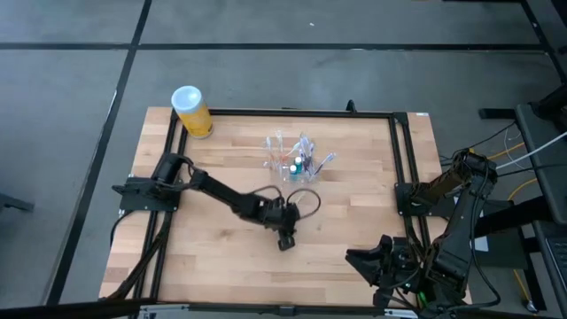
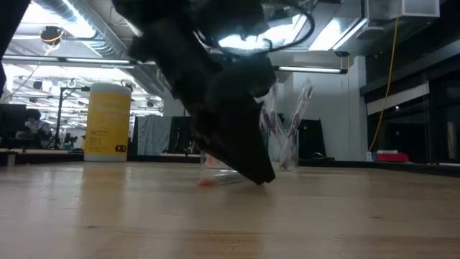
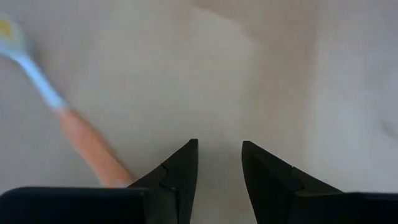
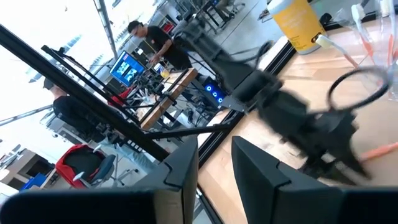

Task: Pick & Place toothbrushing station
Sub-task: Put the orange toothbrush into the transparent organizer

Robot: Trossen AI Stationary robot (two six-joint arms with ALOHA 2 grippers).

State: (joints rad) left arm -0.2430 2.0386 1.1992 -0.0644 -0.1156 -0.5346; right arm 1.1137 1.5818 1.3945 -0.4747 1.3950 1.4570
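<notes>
We see the table from above with the left arm reaching out to its middle and the right arm folded back at the near right corner, well apart from everything. The station stands upright toward the far edge, a little right of centre, with brushes sticking up out of its cups; the yellow cylinder sits at the far left corner.

The left gripper is pointed down at the wood, nearer our side than the station, so the station lies straight beyond it, toward the far edge. We judge the left arm much the nearer of the two. Its fingers show a narrow gap with nothing between them. An orange toothbrush lies flat just beside them, its long axis slanting away.

The right gripper waits, fingers slightly apart and empty.
</notes>
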